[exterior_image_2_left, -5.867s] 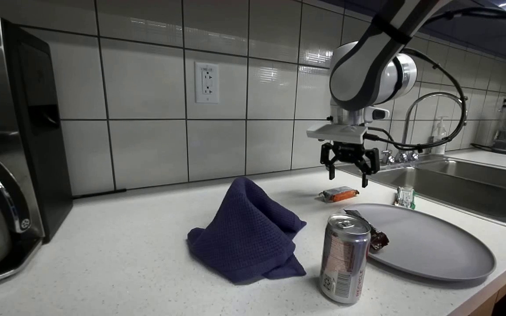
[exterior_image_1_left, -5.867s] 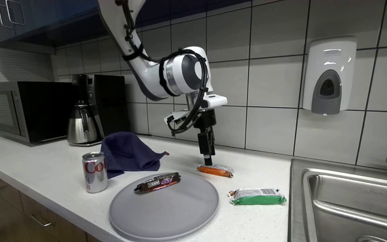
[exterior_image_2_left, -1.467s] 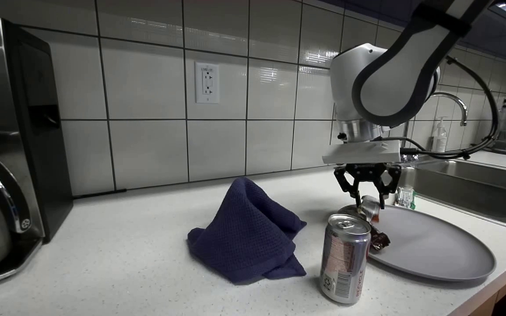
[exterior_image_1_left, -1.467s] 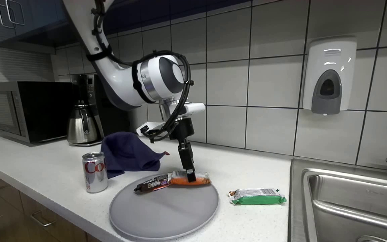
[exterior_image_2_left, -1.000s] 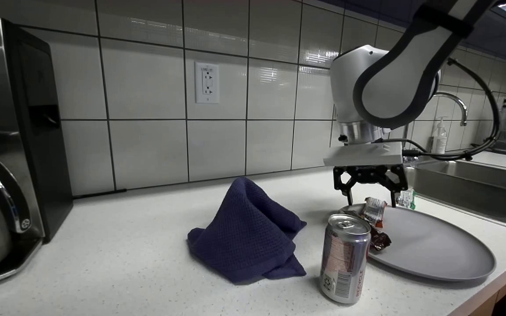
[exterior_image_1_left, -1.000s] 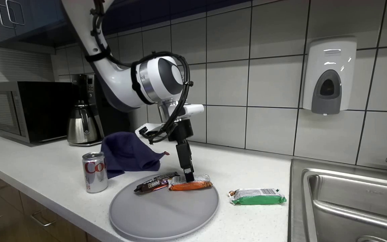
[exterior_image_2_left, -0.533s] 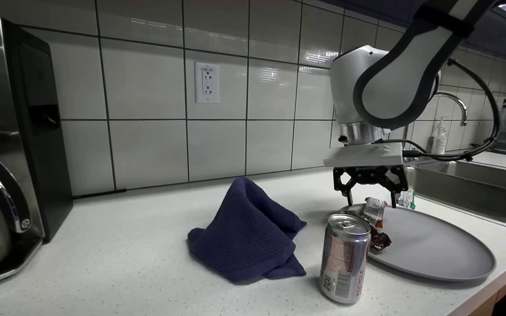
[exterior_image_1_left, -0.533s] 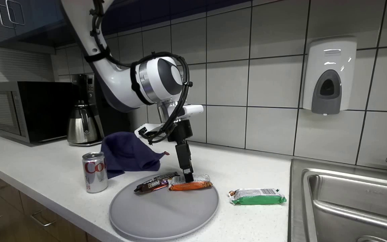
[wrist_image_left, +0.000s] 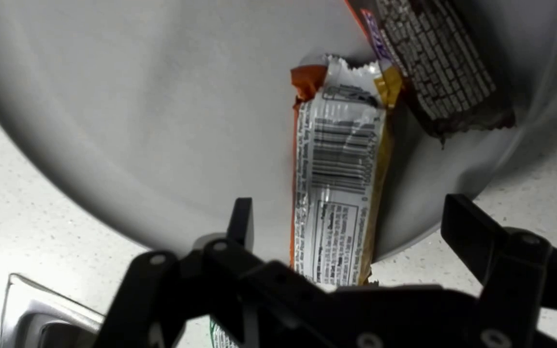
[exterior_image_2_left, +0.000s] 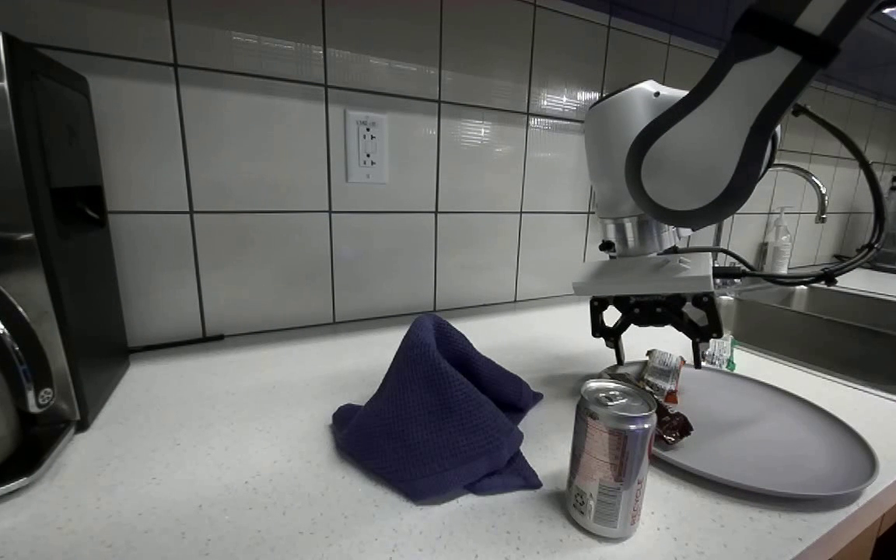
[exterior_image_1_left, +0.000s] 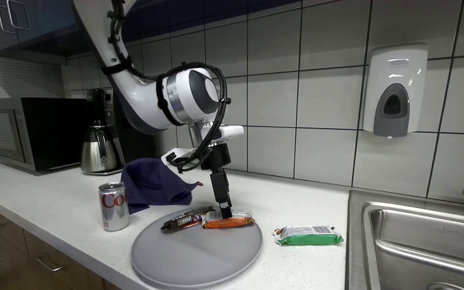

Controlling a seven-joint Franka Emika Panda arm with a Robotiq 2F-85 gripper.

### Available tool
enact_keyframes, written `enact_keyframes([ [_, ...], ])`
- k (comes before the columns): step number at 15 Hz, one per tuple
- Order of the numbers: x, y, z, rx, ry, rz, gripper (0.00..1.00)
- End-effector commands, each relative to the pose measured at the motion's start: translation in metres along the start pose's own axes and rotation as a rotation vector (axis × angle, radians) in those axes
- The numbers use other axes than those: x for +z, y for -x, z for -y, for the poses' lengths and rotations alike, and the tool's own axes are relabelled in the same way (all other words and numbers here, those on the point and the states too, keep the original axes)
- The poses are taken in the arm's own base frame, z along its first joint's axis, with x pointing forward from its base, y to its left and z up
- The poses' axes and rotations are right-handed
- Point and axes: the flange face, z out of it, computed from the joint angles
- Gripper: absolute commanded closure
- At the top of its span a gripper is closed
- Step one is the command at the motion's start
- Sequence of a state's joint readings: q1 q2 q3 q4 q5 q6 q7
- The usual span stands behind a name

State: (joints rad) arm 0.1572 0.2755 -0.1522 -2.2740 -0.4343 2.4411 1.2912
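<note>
Both exterior views face the tiled wall (exterior_image_1_left: 328, 96) across the table (exterior_image_2_left: 222, 451), sharing plate (exterior_image_1_left: 195, 257) and towel (exterior_image_2_left: 436, 420); the wrist view looks down past the fingers (wrist_image_left: 474, 237) at close range.

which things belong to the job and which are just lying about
Likely involved:
black gripper, open
orange and white wrapped bar between its jaws
round grey plate beneath
brown wrapped bar
perhaps green wrapped bar

Apparently lying about:
silver soda can
navy cloth

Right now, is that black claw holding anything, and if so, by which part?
Nothing: the gripper is open, its fingers standing clear on both sides of the orange bar, which lies on the plate.
</note>
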Motion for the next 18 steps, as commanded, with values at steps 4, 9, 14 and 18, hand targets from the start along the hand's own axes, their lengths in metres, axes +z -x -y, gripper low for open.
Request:
enact_keyframes([
  [4,-0.014,-0.007,-0.006,0.049,-0.047,0.036,0.0],
  [9,-0.026,-0.02,-0.013,0.096,-0.094,0.049,0.0],
  [14,-0.023,-0.042,-0.027,0.126,-0.118,0.058,0.0],
  [18,-0.016,-0.063,-0.041,0.145,-0.136,0.067,0.0],
])
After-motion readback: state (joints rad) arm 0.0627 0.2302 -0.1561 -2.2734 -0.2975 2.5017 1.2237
